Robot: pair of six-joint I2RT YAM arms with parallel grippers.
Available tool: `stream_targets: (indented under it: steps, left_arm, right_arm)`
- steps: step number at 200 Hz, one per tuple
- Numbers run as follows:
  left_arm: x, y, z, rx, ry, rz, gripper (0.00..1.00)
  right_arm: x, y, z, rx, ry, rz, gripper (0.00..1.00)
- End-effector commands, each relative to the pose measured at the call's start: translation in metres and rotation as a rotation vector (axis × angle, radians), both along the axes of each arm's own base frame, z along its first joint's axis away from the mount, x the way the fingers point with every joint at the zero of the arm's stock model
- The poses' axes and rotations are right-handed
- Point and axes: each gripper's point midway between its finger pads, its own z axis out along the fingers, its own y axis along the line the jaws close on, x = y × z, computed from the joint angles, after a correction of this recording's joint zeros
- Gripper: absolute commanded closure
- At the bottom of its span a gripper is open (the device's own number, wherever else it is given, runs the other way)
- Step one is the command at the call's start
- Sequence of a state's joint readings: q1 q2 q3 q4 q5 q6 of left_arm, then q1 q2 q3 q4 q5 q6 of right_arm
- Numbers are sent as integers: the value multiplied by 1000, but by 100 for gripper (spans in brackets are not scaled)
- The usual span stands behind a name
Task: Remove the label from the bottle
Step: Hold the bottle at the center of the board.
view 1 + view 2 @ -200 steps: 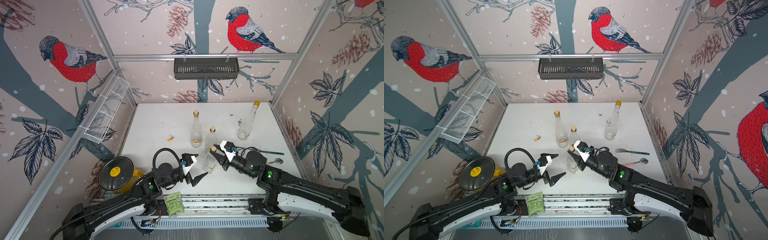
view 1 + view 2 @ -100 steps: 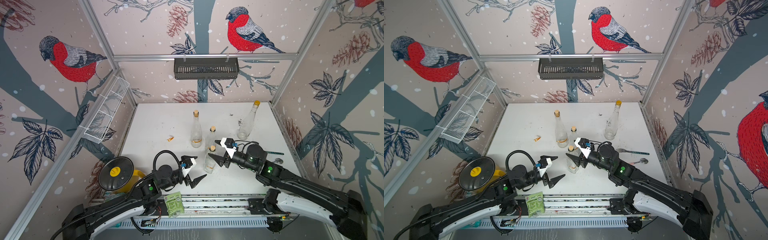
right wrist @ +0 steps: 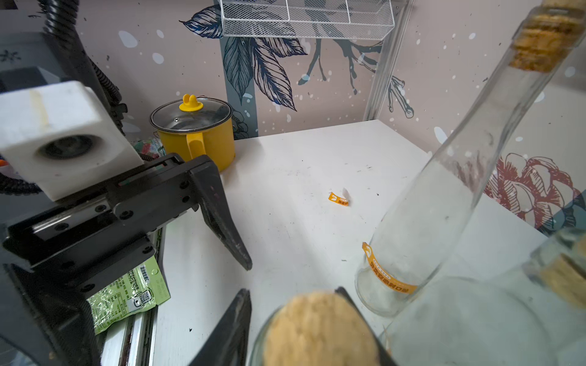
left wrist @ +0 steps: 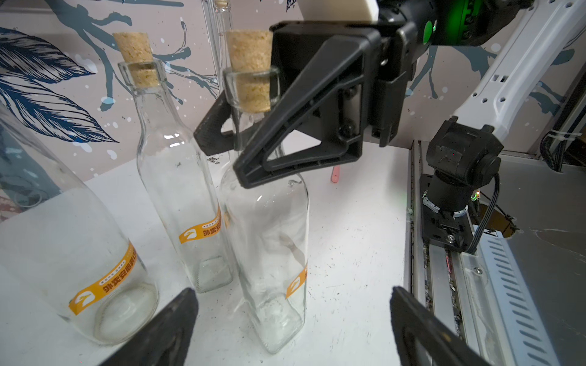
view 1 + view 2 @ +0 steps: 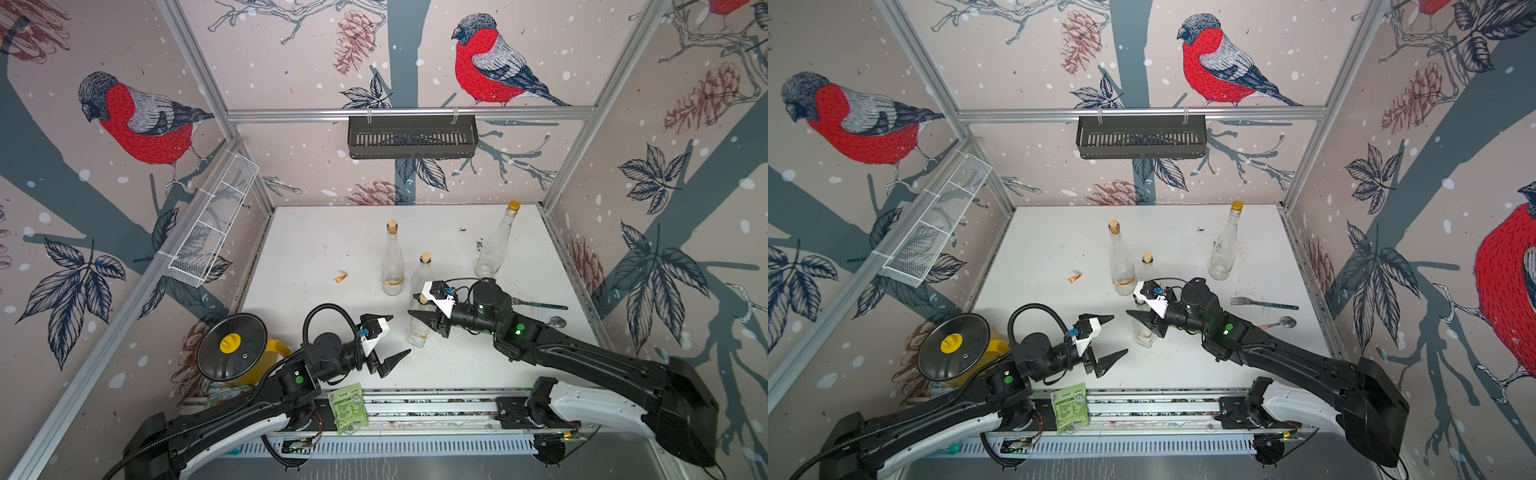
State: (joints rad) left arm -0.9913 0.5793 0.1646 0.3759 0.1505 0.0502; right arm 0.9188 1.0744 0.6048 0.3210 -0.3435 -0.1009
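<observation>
Since a second ago the right gripper (image 4: 222, 160) has come down a little at the bottle (image 4: 269, 247), opening on the way and now closing again. Its jaws are now closing around the glass neck just under the cork (image 4: 250, 66), one finger on each side. The left gripper (image 5: 399, 336) has barely shifted: it hovers well above the table (image 5: 316, 249) near the bottle, jaws wide apart and holding nothing. The bottle stands upright near the front middle of the table, between the two grippers. Its orange label (image 4: 296, 283) is a narrow band low on the body, not yet peeled.

The likely trouble lies in the geometry. The hold will be high on the neck while the label sits near the base, so a sideways tug down there could swing the bottle about the grip, or let smooth glass slip through the fingers. A slim bottle (image 4: 184, 190) stands just beside it and a round bottle (image 4: 79, 253) near, and a swinging base could knock them. In the left wrist view only one end of the band shows, wrapped round a corner. The left fingers may skid on glass without catching an edge, or tear off only a piece like the label scrap (image 3: 338, 199) lying well apart on the table.
</observation>
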Motion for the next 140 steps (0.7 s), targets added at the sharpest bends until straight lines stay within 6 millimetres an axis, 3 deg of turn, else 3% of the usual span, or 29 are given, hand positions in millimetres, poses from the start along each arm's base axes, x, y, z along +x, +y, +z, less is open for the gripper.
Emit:
stream_targets:
  steps: [1, 52, 95, 106, 140]
  left_arm:
    - [0, -4, 6, -22, -8, -10, 6]
    - [1, -3, 1, -28, -22, -4, 7]
    - [1, -1, -10, -35, -31, 3, 11]
    - [0, 0, -11, -50, -41, 2, 11]
    - [1, 1, -22, -23, -42, 5, 11]
  right_arm:
    - [-2, 4, 12, 41, -33, 9, 63]
    - [3, 2, 15, 59, -38, -100, 78]
    - [30, -7, 20, 136, 75, -378, 97]
    - [37, -12, 18, 157, 126, -447, 98]
    - [28, -11, 17, 208, 175, -474, 98]
